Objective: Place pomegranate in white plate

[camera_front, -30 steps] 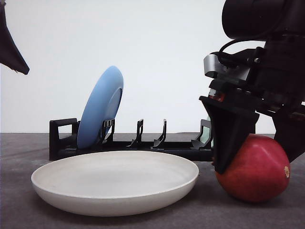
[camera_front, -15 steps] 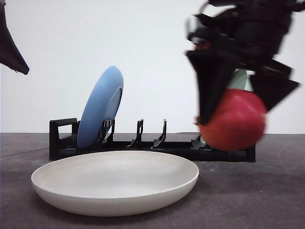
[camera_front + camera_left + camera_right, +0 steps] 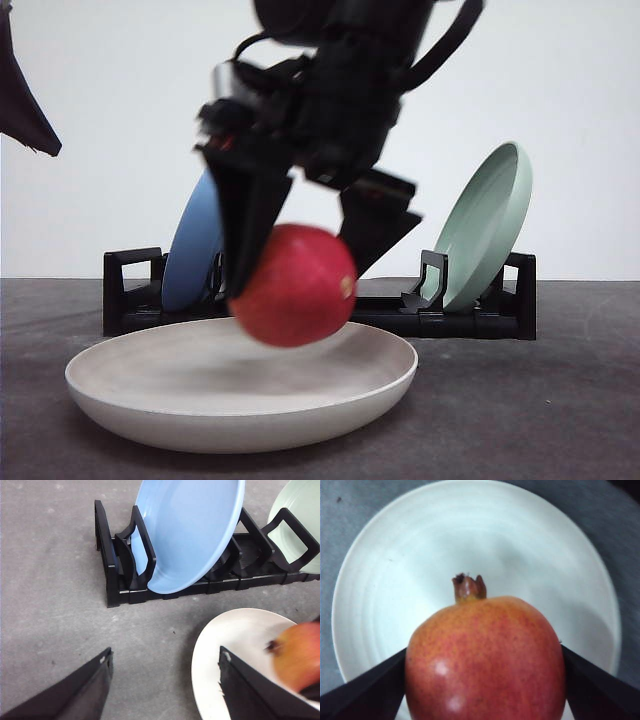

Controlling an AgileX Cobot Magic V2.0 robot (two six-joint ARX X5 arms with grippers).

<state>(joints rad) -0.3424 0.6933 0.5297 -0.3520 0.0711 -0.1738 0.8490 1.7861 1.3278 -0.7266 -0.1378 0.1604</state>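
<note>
You've got the pomegranate clamped in the right gripper, one black finger pressed on each side of the fruit; the right wrist view shows both fingers tight against its flanks and the dry crown pointing out over the dish. The fruit hangs over the white plate, roughly above its centre, w/ its underside down near rim level but apparently not touching the plate floor yet. Blur in the front view makes contact hard to judge, so don't count it as landed.

Progress, as I read it: pickup done, carry over the plate about done. Left for you: lower the last bit until the fruit sits on the plate floor, spread the fingers, lift the arm clear. It's round and smooth, so it may roll a little once freed; the raised rim should hold it in.

Left gripper is parked off to the side, fingers spread apart, nothing between them, hovering near the plate's edge over the grey table. It's not in the way.

Behind the plate, the black dish rack holds a blue plate and a pale green plate, both standing on edge. Neither is the target; leave them be.
</note>
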